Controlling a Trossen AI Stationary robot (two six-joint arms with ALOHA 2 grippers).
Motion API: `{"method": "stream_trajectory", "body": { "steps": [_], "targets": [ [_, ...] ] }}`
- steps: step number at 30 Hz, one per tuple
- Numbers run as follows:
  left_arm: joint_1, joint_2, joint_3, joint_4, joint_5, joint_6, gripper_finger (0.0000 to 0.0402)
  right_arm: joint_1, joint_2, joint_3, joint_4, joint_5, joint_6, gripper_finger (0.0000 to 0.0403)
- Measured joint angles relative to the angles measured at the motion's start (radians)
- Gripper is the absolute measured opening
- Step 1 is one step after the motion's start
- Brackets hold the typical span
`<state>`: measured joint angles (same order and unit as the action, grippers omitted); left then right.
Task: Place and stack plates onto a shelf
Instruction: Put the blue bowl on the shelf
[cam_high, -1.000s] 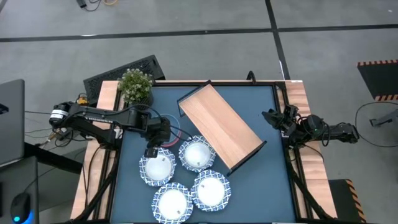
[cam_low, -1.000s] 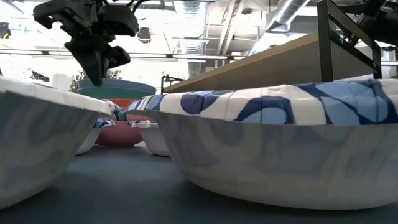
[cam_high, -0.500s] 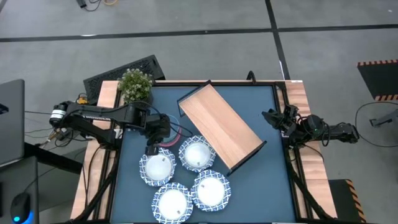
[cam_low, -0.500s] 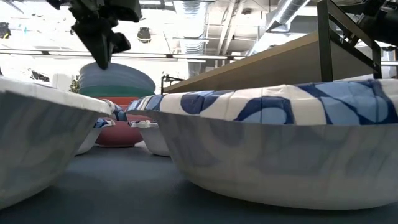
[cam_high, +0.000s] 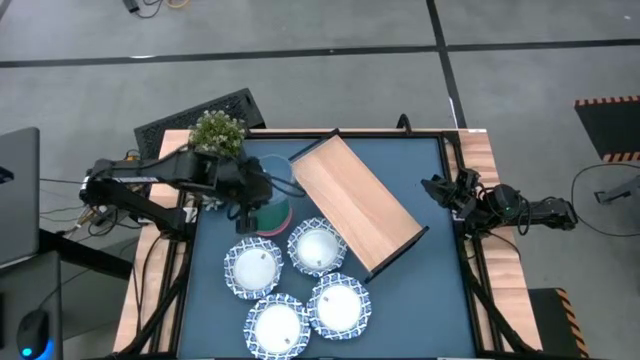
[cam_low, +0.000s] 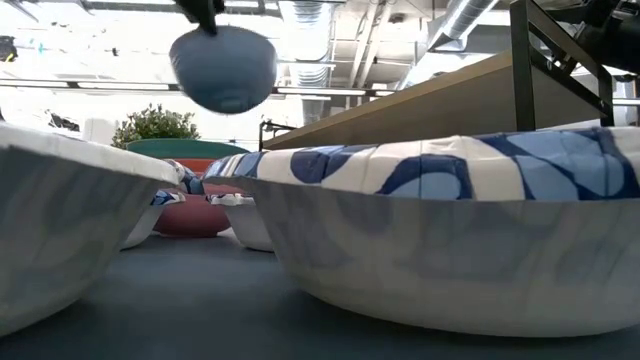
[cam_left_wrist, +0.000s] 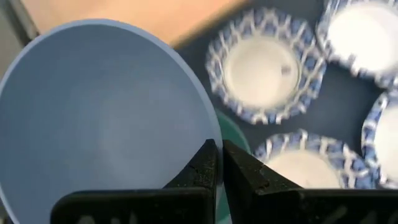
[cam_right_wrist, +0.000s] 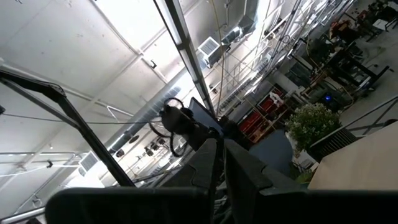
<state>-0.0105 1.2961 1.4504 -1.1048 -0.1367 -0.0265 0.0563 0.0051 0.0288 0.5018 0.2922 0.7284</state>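
Four plates (cam_high: 252, 269) on table; left end effector (cam_left_wrist: 217, 163) clenched on blue bowl (cam_left_wrist: 93, 118) rim.

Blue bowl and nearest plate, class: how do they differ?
The blue bowl is plain; the plate has a white centre and blue-patterned rim. The bowl hangs lifted and tilted in the left gripper; the plate lies flat on the table. The bowl is deeper, the plate shallow. Both are round.
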Motion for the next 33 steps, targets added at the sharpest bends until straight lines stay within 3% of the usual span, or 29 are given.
{"method": "stream_trajectory", "body": {
  "steps": [5,9,19,24,33],
  "targets": [
    [0.015,0.016,0.093,0.062,-0.072,0.092,0.0,0.0,0.0,0.0,0.0,0.003,-0.004,0.0058],
    [0.065,0.106,0.191,0.057,-0.077,0.187,0.0,0.0,0.0,0.0,0.0,0.02,-0.006,0.0058],
    [0.173,0.416,0.456,0.0,0.031,0.462,0.0,0.0,0.0,0.0,-0.003,0.025,-0.005,0.0058],
    [0.211,0.498,0.472,-0.005,0.08,0.522,0.0,0.0,0.0,0.0,-0.004,0.024,-0.003,0.0058],
    [0.244,0.558,0.472,0.001,0.08,0.568,0.0,0.0,0.0,0.0,-0.011,0.023,-0.003,0.0058]
  ]
}}
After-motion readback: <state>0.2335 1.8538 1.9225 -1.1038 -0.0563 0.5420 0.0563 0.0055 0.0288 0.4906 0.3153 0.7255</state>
